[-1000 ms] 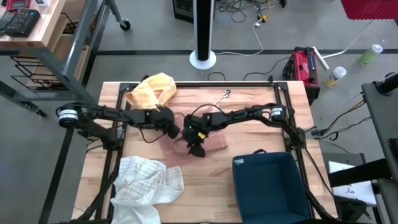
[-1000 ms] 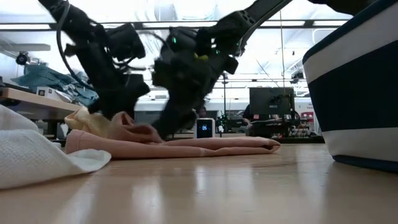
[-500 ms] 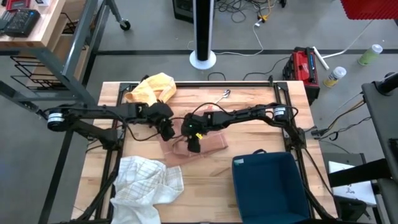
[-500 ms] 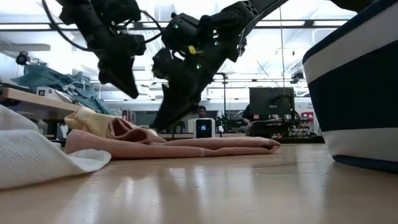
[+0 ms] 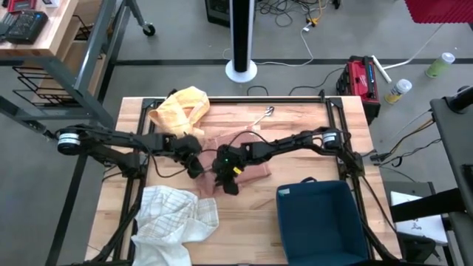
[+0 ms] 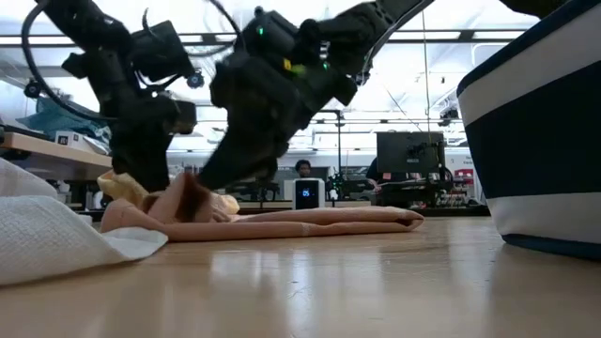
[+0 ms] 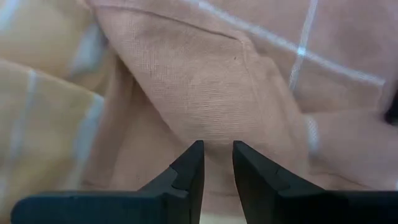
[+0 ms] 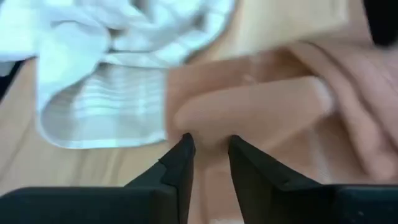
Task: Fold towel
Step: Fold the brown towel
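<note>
Left gripper (image 7: pixel 216 163): jaws nearly together, a fold of the pink windowpane-check cloth towel (image 5: pixel 247 159) sits right at the tips; cannot tell if it's actually pinched. Right gripper (image 8: pixel 208 160): jaws narrow, a raised ridge of the same pink cloth just ahead of the tips, grip not confirmed either.

Both grippers sit close together over the towel's near-left corner, mid-table.

Progress, my read: towel already lies as a broad, roughly rectangular patch with 1 end bunched up under the jaws, so roughly partway. Remaining: carry that bunched end across, flatten, let go.

Outward from the jaws: crumpled white striped towel (image 5: pixel 174 214) just beyond the right gripper, crumpled yellow towel (image 5: pixel 180 104) beyond the left, navy fabric bin (image 5: pixel 319 220) further off. All on a wooden slat table (image 5: pixel 295 129). Past it: grey floor, cables, white fan stand (image 5: pixel 241 41), red toolbox (image 5: pixel 359 76).
</note>
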Controlling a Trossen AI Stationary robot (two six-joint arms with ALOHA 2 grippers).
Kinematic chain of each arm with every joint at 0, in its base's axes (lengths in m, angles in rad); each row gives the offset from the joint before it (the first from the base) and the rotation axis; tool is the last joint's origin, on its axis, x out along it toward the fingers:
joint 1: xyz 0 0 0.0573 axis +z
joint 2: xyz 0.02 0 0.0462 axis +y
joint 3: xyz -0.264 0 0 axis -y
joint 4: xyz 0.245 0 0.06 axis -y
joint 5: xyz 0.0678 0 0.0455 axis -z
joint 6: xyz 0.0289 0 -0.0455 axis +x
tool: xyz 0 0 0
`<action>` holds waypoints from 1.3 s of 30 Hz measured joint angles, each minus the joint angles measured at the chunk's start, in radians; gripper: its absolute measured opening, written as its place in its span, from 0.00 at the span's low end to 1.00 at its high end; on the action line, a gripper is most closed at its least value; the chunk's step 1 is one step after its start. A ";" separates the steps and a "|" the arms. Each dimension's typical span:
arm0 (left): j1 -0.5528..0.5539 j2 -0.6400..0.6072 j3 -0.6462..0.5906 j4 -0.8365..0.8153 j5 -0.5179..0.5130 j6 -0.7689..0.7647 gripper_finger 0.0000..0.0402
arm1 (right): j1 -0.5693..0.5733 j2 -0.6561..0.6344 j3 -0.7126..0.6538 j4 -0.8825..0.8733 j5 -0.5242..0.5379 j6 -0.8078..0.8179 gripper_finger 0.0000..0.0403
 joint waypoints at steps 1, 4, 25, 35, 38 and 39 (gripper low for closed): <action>-0.005 0.000 -0.007 0.020 0.006 -0.015 0.19 | 0.003 0.000 0.000 0.009 0.003 -0.009 0.21; -0.019 -0.008 -0.016 0.033 0.011 -0.060 0.19 | -0.001 0.000 0.004 -0.007 0.040 -0.012 0.18; -0.168 -0.017 -0.024 0.040 0.127 -0.315 0.19 | -0.028 -0.035 0.008 -0.276 0.085 -0.094 0.12; -0.205 0.059 -0.029 0.143 -0.055 -0.313 0.31 | -0.028 -0.035 0.007 -0.275 0.085 -0.103 0.14; -0.207 0.104 -0.029 0.146 -0.076 -0.314 0.33 | -0.028 -0.035 0.007 -0.274 0.084 -0.108 0.12; -0.207 0.117 -0.027 0.143 -0.076 -0.314 0.34 | -0.028 -0.035 0.007 -0.274 0.084 -0.108 0.12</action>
